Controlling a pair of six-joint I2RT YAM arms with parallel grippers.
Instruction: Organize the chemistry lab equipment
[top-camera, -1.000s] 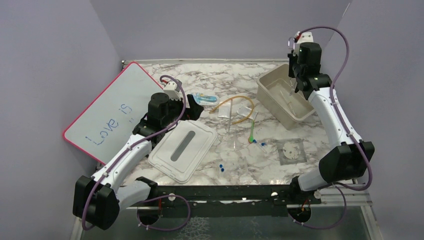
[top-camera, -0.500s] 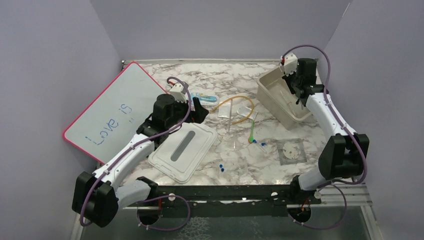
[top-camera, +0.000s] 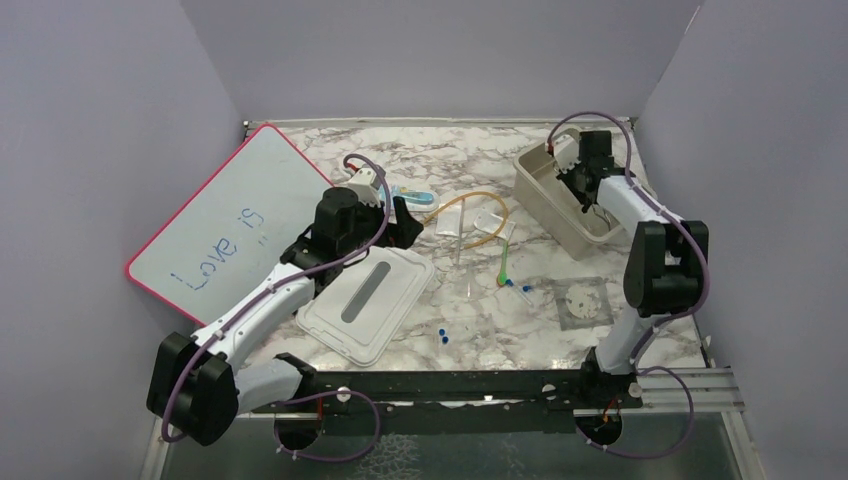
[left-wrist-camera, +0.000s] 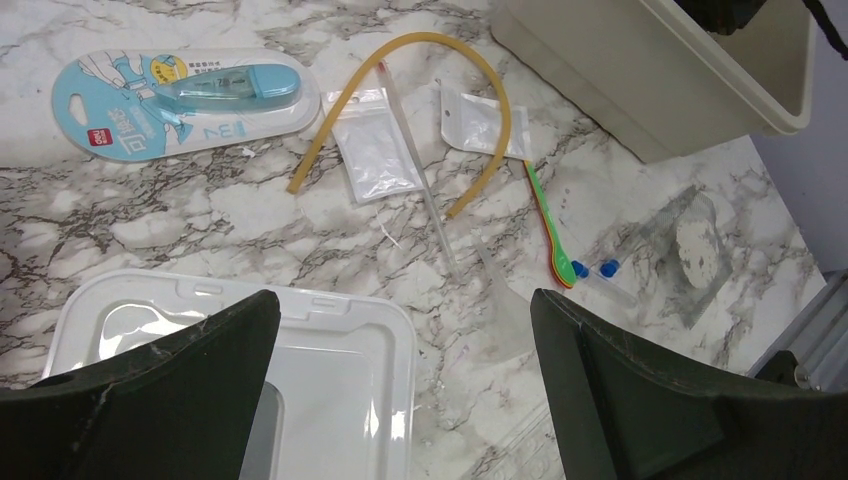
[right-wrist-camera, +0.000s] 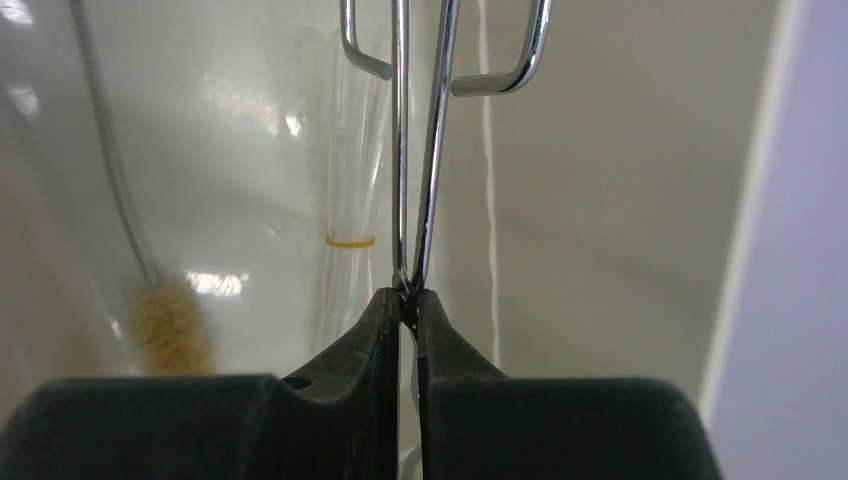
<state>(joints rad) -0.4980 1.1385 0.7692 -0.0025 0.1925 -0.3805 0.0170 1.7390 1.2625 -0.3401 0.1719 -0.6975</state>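
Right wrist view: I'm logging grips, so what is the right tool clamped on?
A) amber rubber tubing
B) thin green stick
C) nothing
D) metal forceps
D: the right tool is shut on the metal forceps, whose two shafts rise from between its fingers inside the beige bin.

Forceps (right-wrist-camera: 401, 150) polished metal; bin (right-wrist-camera: 620, 150) glossy beige plastic; tubing (left-wrist-camera: 440, 37) matt amber rubber.

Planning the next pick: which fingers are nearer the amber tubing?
Left. The left fingers hover open just left of the amber tubing; the right fingers are farther right, inside the beige bin, shut on metal forceps.
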